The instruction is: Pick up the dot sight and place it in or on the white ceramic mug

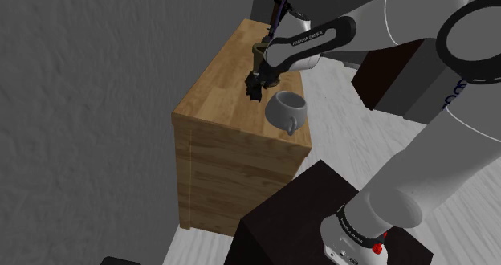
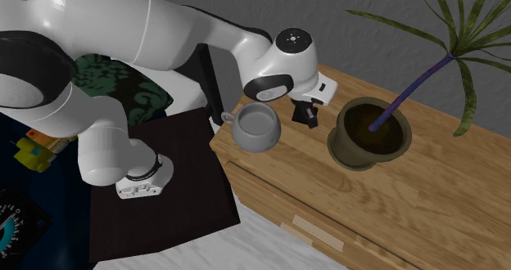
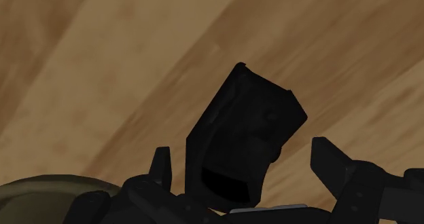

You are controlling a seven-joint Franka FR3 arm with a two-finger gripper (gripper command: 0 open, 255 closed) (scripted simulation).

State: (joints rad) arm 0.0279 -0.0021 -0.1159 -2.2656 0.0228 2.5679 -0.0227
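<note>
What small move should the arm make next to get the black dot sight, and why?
Probably close the pincer: the black, boxy dot sight sits on the wooden cabinet top between its open fingers, with a gap showing at one finger, so it is not held yet.

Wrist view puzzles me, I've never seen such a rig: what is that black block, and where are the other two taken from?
It is a simulated white robot arm on a dark box. The shoulder view looks down from beside that box; the second exterior view faces the arm across a wooden cabinet. The wrist view looks along the black jaws. On the cabinet stand a grey mug and a potted plant. The block is a dot sight between the jaws, which stand apart without touching it: nothing is held.
</note>
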